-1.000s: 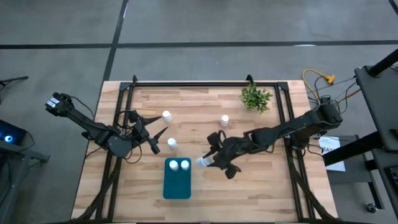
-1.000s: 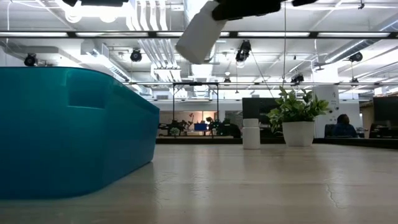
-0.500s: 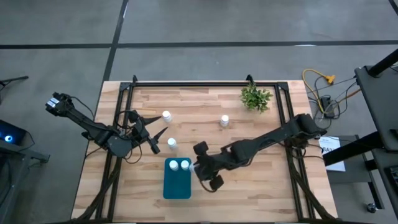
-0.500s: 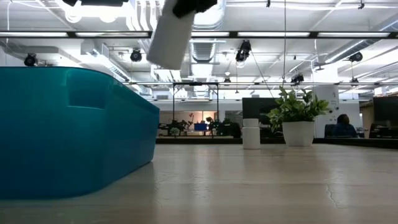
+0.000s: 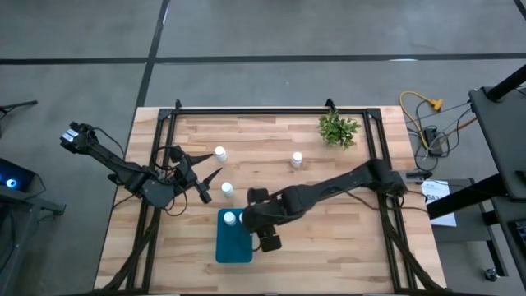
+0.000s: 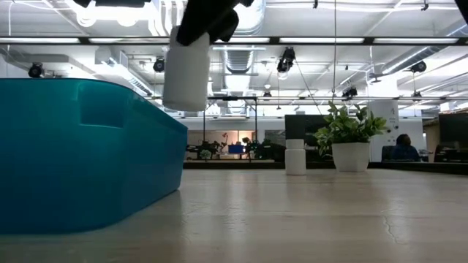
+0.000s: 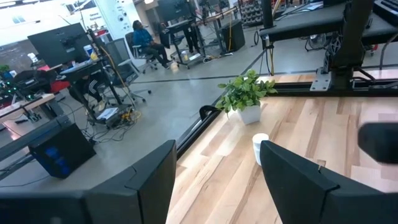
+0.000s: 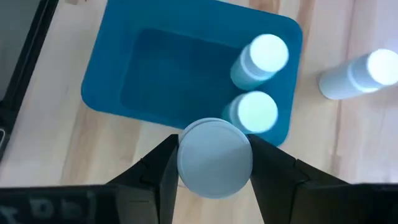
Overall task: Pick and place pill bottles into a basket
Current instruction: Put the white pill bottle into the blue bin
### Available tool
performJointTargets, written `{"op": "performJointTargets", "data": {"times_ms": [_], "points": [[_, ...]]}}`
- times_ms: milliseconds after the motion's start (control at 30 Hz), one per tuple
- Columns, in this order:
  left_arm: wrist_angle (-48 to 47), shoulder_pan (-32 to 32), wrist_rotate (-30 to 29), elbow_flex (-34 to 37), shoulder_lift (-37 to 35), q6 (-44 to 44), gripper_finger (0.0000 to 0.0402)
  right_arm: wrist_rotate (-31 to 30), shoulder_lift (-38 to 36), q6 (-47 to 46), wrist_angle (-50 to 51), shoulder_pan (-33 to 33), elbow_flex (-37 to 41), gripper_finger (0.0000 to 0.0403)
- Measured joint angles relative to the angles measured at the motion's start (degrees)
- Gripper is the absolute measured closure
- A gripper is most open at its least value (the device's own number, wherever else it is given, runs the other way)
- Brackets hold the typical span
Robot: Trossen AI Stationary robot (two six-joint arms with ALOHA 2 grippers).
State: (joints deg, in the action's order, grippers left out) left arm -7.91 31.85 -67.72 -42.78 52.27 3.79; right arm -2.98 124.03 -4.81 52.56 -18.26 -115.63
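**Ana:** Where is the right pincer (image 5: 253,220) now?

**Ben:** It hangs over the right edge of the small teal-blue plastic basket (image 5: 234,245), at the near middle of the pale wooden bench (image 5: 345,247). It is clenched on a small white pill bottle with a round cap (image 6: 186,67). In the right wrist view the cap (image 8: 214,158) sits tight between the two dark fingers (image 8: 155,167).

**Ana:** Which way does the bottle stand?

**Ben:** Its long side runs up and down. In the low view it hangs in the air, just past the basket's right wall (image 6: 157,157).

**Ana:** So where does it have to go?

**Ben:** Mostly down, and likely a little to the left. The open blue floor (image 8: 168,74) lies just beyond the held bottle in the wrist view. Two white bottles (image 8: 261,59) already stand at the far end of the basket, so the free room is at the near end.

**Ana:** What about the left pincer (image 5: 201,182)?

**Ben:** It waits on the left of the bench, with its fingers spread and nothing in them. A loose white bottle (image 5: 226,190) stands just beside it, and another one (image 5: 219,153) is farther back. One more (image 5: 296,159) stands near the small green leafy plant in a white pot (image 5: 338,129).

**Ana:** Which arm is nearer the basket?

**Ben:** The right one. It is right over it.
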Motion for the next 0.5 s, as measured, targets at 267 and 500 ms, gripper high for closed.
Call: {"op": "performJointTargets", "data": {"times_ms": [267, 500], "points": [[-0.01, 0.00, 0.02, 0.00, 0.00, 0.01, 0.0187, 0.04, 3.81, -0.52, 2.52, -0.12, -6.84, 0.0254], [-0.01, -0.01, 0.02, 0.00, 0.00, 0.01, 0.0187, 0.44, 3.84, 0.10, 1.82, -0.15, -7.63, 0.0254]]}}
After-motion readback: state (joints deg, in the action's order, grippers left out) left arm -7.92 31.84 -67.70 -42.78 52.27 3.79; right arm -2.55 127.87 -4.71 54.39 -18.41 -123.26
